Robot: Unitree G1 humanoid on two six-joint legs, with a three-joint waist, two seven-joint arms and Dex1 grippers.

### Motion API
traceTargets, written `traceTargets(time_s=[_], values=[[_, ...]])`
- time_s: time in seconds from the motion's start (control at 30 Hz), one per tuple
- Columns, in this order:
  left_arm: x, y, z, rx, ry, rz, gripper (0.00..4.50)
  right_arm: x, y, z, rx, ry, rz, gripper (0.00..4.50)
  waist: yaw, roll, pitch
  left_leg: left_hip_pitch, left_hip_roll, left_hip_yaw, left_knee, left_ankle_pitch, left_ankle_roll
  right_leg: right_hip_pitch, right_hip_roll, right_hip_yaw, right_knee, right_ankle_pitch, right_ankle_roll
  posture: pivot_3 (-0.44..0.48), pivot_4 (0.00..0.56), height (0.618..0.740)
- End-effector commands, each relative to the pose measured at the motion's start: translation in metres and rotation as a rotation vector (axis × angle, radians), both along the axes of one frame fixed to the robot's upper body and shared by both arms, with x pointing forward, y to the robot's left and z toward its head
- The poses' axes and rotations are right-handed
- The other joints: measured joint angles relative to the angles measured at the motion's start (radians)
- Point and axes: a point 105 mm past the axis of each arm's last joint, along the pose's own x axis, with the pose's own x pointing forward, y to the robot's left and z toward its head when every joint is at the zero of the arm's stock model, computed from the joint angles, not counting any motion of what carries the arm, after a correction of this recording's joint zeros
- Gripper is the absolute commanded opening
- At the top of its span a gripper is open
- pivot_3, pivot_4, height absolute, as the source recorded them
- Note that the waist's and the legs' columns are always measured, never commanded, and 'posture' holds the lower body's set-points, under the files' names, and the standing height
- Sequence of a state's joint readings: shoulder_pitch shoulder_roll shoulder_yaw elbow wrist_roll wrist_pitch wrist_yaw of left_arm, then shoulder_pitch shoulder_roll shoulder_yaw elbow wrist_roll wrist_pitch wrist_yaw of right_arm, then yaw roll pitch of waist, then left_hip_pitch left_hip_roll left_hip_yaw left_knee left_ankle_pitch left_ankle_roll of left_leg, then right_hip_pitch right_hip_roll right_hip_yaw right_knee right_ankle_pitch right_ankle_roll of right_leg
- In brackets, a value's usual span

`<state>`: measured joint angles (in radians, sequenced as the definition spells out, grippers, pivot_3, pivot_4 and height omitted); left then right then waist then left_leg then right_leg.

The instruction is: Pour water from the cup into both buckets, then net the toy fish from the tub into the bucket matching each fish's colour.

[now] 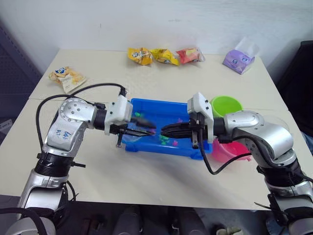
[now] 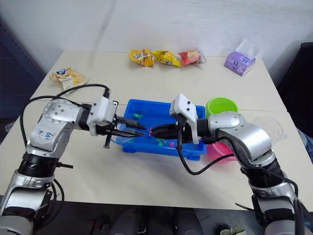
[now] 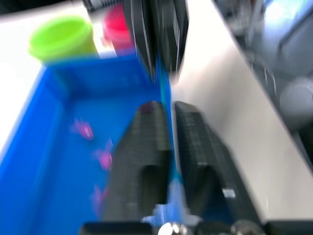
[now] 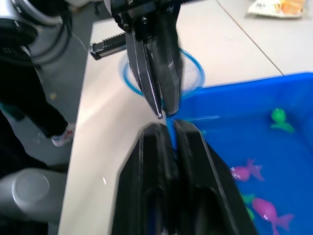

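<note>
Over the blue tub [image 1: 152, 110] my two grippers meet tip to tip. The net's light-blue hoop [image 4: 190, 73] sits back by my left wrist, and its thin handle [image 4: 169, 128] runs forward between both pairs of fingers. My left gripper [image 1: 146, 129] is shut on that handle, and my right gripper [image 1: 164, 130] is shut on its free end. Pink toy fish [image 4: 244, 172] and green ones [image 4: 278, 116] lie in the tub. The lime green bucket [image 1: 226, 105] and the pink bucket [image 1: 230, 151] stand beside the tub's right end. The clear cup [image 2: 270, 128] stands behind my right arm.
Snack packs lie along the table's far edge: two yellow [image 1: 140, 55] and a red, with a purple [image 1: 238, 59] packet of tissues. Another pack [image 1: 66, 78] lies at the far left. Bare tabletop [image 1: 146, 181] stretches in front of the tub.
</note>
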<state>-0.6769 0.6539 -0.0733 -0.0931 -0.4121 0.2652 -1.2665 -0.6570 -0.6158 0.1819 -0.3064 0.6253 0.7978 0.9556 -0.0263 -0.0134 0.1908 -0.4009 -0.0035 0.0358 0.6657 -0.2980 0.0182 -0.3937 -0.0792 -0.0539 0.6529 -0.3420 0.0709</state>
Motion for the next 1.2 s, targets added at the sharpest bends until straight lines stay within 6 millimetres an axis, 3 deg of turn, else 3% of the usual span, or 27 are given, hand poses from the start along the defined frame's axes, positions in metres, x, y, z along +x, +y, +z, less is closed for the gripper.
traceTargets(time_s=[0.03,0.13,0.2,0.33,0.5,0.57,0.6,0.67,0.7,0.83,1.0,1.2], values=[[-0.008,0.022,0.039,-0.141,-0.059,0.072,2.27,0.006,-0.013,0.020,0.084,-0.040,-0.051,0.00,-0.002,0.000,0.000,0.000,0.000,0.000,0.000,0.000,0.000,0.000,0.000,0.000,0.000,0.000,0.000,0.000,0.150,0.740],[-0.010,0.051,0.061,-0.238,-0.073,0.193,3.71,0.003,-0.021,0.029,0.114,-0.076,-0.013,0.00,-0.002,0.000,0.000,0.000,0.000,0.000,0.000,0.000,-0.001,0.000,0.000,0.000,0.001,0.000,0.000,0.000,0.150,0.740],[-0.010,0.079,0.073,-0.312,-0.104,0.339,4.49,0.013,-0.038,0.036,0.122,-0.147,-0.060,0.00,-0.003,0.000,0.000,0.001,0.000,0.000,0.000,0.000,-0.001,0.000,0.000,0.000,0.000,0.000,0.000,0.000,0.150,0.740],[-0.019,0.111,0.076,-0.403,-0.116,0.514,4.49,0.016,-0.060,0.034,0.110,-0.225,-0.070,0.00,0.001,0.000,0.000,0.001,0.000,0.000,0.000,0.000,0.000,0.001,0.000,0.000,0.000,0.000,0.000,0.000,0.150,0.740],[-0.023,0.165,0.050,-0.413,-0.125,0.752,4.49,0.018,-0.082,0.033,0.096,-0.320,-0.089,0.00,0.002,0.000,0.000,0.002,0.000,0.000,0.000,0.000,0.000,0.001,0.000,0.000,0.000,0.000,0.001,0.000,0.150,0.740],[-0.023,0.174,0.043,-0.412,-0.118,0.785,4.49,0.019,-0.086,0.033,0.085,-0.347,-0.095,0.00,0.002,0.000,0.000,0.002,0.000,0.000,0.000,0.000,0.000,0.001,0.000,0.000,0.000,0.000,0.000,0.000,0.150,0.740],[-0.024,0.177,0.029,-0.383,-0.086,0.806,4.49,0.021,-0.091,0.033,0.074,-0.373,-0.117,0.00,0.001,0.000,0.000,0.003,0.000,0.000,0.000,0.000,0.000,0.001,0.000,0.001,0.000,0.000,0.000,0.000,0.150,0.740],[-0.028,0.170,-0.006,-0.289,0.025,0.785,4.49,0.030,-0.107,0.028,0.031,-0.400,-0.200,0.00,-0.001,0.000,0.000,0.004,0.000,0.001,-0.001,0.000,0.000,0.002,0.000,0.001,-0.001,0.000,0.000,0.000,0.150,0.740],[-0.030,0.163,-0.014,-0.265,0.053,0.758,4.49,0.034,-0.112,0.027,0.021,-0.409,-0.231,0.00,-0.001,0.000,0.000,0.006,0.000,0.002,-0.003,0.000,0.000,0.003,-0.001,0.003,-0.001,0.000,0.000,0.000,0.150,0.740],[-0.023,0.138,-0.009,-0.250,0.036,0.666,4.49,0.041,-0.119,0.023,-0.038,-0.487,-0.212,0.00,0.006,-0.001,0.000,0.009,0.000,0.002,-0.004,0.000,0.000,0.005,-0.001,0.003,-0.005,0.000,0.000,0.000,0.150,0.740],[-0.021,0.105,-0.021,-0.148,0.067,0.533,4.49,0.048,-0.118,0.030,-0.138,-0.526,-0.131,0.00,-0.006,0.000,0.000,0.010,0.000,0.003,-0.004,0.000,-0.001,0.005,-0.001,0.004,-0.005,0.000,0.000,0.000,0.150,0.740],[-0.019,0.095,-0.032,-0.113,0.117,0.463,4.49,0.061,-0.113,0.035,-0.297,-0.703,-0.113,0.00,-0.007,0.000,0.000,0.010,0.000,0.005,-0.005,0.001,-0.002,0.003,0.000,0.004,-0.002,0.000,0.000,0.000,0.150,0.740]])
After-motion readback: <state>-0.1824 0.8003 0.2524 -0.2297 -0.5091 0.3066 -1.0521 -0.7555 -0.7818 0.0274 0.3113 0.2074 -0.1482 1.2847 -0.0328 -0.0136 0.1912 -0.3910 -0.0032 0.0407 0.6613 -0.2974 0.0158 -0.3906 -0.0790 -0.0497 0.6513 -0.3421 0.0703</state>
